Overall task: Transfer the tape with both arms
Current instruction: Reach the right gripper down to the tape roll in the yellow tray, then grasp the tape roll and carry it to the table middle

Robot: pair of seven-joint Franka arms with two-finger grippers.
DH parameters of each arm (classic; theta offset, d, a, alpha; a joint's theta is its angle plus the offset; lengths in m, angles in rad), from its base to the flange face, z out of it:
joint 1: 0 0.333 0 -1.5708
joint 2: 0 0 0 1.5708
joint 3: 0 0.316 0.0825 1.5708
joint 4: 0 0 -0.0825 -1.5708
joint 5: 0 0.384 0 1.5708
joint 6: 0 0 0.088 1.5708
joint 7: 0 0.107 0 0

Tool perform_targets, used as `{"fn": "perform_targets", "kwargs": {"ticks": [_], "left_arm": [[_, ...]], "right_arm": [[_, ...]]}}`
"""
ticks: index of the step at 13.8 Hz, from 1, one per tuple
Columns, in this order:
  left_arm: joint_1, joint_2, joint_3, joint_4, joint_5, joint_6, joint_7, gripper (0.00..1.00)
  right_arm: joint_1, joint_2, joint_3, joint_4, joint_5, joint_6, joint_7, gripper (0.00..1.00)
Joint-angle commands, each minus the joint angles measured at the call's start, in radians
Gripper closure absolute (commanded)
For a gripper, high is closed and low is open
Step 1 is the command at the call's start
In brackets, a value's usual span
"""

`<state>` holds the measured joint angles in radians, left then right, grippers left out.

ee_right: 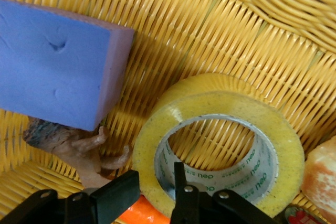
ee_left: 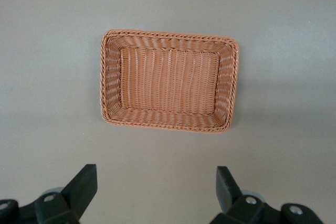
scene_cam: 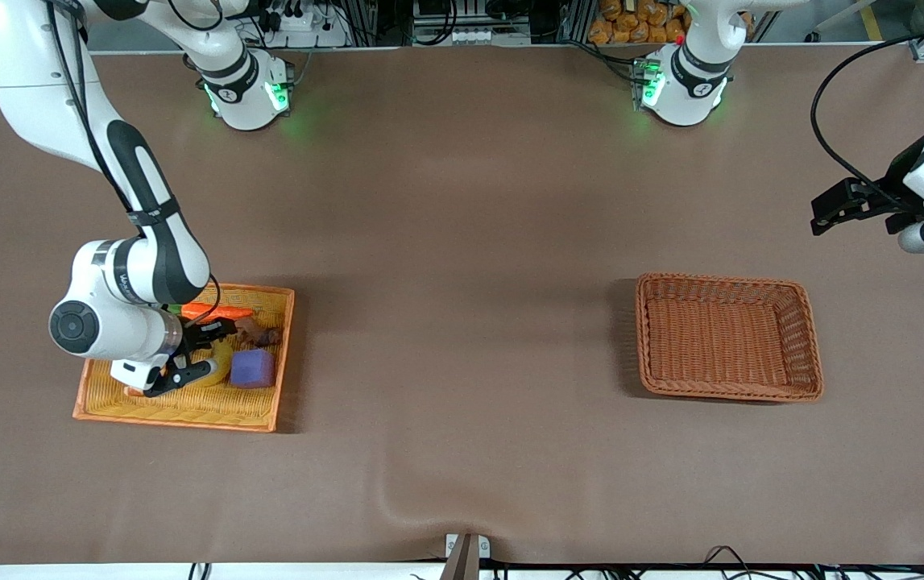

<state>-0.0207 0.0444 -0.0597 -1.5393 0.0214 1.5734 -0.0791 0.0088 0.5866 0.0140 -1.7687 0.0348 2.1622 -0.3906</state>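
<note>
I start at the right arm's end of the table, low in the front view, where the yellow basket [scene_cam: 188,419] sits. The right gripper [scene_cam: 202,354] is down inside it, because the tape [scene_cam: 218,364] lies there, flat on the weave just beside the purple cube [scene_cam: 252,368], with an orange carrot toy [scene_cam: 216,312] higher in the frame.

In the right wrist view I see why I came in from above. With the roll lying on its side, its open middle faces up, so one finger can drop into the hole and the other go down outside the wall. The right gripper [ee_right: 157,182] stands exactly so, and its claw is still part open around the wall of the tape [ee_right: 226,108]. I judge the grip as not yet made. The cube [ee_right: 52,72] is close but apart from the roll, so it should not snag.

The tape is a translucent yellow ring with a grey-white inner core carrying faint green print. Its wall is thick and stiff, which suits a pinch.

Moving across, the brown basket [scene_cam: 727,387] lies empty near the left arm's end; I take it for the goal.

The left gripper [scene_cam: 824,213] waits in the air above the table, higher in the frame than that basket. In its wrist view the left gripper [ee_left: 157,187] is spread wide, looking down on the brown basket [ee_left: 168,36], ready to receive a handover.
</note>
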Motion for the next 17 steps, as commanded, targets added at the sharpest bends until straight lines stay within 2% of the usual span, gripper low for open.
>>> {"fn": "perform_targets", "kwargs": {"ticks": [1, 3, 5, 7, 8, 9, 11, 13, 15, 17], "left_arm": [[0.010, 0.003, -0.002, 0.002, -0.046, -0.001, 0.019, 0.00], [0.013, 0.003, 0.000, 0.005, -0.046, -0.001, 0.019, 0.00], [0.013, 0.003, 0.000, 0.005, -0.046, -0.001, 0.016, 0.00], [0.013, 0.005, -0.002, 0.005, -0.046, 0.000, 0.016, 0.00], [0.013, 0.006, 0.000, 0.004, -0.046, 0.000, 0.015, 0.00], [0.013, 0.006, -0.002, 0.004, -0.046, 0.000, 0.013, 0.00], [0.012, 0.006, -0.002, 0.004, -0.046, 0.000, 0.002, 0.00], [0.013, 0.006, -0.002, 0.004, -0.046, 0.000, 0.004, 0.00], [0.013, 0.006, 0.000, 0.002, -0.046, 0.000, 0.004, 0.00], [0.015, 0.006, -0.002, 0.002, -0.046, 0.000, 0.004, 0.00]], "right_arm": [[-0.012, 0.021, -0.008, 0.057, 0.060, -0.069, -0.011, 0.16], [-0.009, 0.021, -0.009, 0.086, 0.099, -0.122, -0.014, 0.14], [-0.007, 0.024, -0.009, 0.089, 0.099, -0.127, -0.019, 0.14], [-0.007, 0.045, -0.009, 0.086, 0.099, -0.116, -0.024, 0.17], [-0.007, 0.050, -0.009, 0.084, 0.099, -0.107, -0.024, 0.22], [-0.006, 0.056, -0.009, 0.084, 0.099, -0.104, -0.025, 0.29], [-0.006, 0.064, -0.009, 0.083, 0.099, -0.090, -0.025, 0.52], [-0.004, 0.067, -0.009, 0.083, 0.099, -0.087, -0.025, 1.00], [-0.001, 0.056, -0.009, 0.089, 0.097, -0.099, -0.027, 1.00], [0.013, 0.006, -0.009, 0.101, 0.093, -0.110, -0.019, 1.00]]}}
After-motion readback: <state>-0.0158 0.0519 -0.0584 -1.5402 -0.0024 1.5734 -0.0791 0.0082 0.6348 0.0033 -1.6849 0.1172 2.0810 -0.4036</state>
